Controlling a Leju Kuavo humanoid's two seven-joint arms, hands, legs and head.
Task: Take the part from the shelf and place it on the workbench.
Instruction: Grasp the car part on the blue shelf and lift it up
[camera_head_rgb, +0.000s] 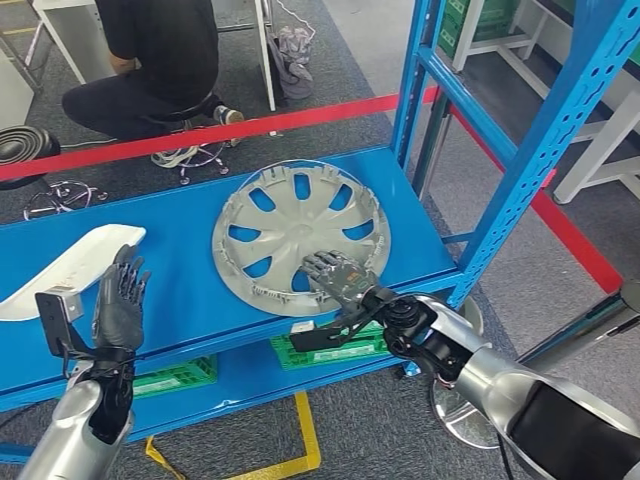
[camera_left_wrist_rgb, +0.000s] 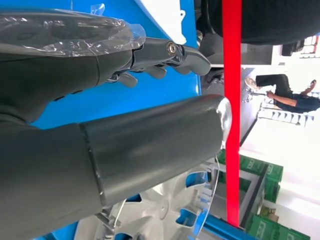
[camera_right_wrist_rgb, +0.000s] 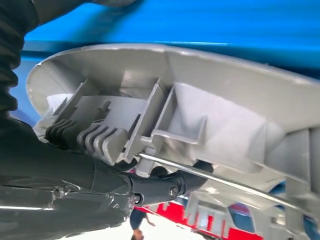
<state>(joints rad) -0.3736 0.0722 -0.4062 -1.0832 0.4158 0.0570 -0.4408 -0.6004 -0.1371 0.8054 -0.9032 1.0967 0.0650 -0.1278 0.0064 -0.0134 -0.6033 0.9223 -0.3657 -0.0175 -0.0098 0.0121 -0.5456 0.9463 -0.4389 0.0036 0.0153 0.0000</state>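
A silver hubcap (camera_head_rgb: 302, 215) lies inside-up on the blue shelf board (camera_head_rgb: 173, 290). My right hand (camera_head_rgb: 340, 275) is at its near rim. In the right wrist view the dark fingers (camera_right_wrist_rgb: 170, 187) lie inside the ribbed hubcap (camera_right_wrist_rgb: 226, 100), with the thumb on the rim's outer side, so the hand (camera_right_wrist_rgb: 75, 175) grips the rim. My left hand (camera_head_rgb: 121, 300) is raised above the shelf's near left, fingers spread and holding nothing. In its wrist view the left hand (camera_left_wrist_rgb: 75, 75) reaches out straight, with the hubcap (camera_left_wrist_rgb: 151, 215) beyond it.
A white curved part (camera_head_rgb: 75, 265) lies on the shelf by my left hand. Blue uprights (camera_head_rgb: 543, 150) stand at the right end of the shelf. Green crates (camera_head_rgb: 332, 350) sit on the lower level. A person (camera_head_rgb: 158, 60) sits behind a red barrier belt (camera_head_rgb: 226, 130).
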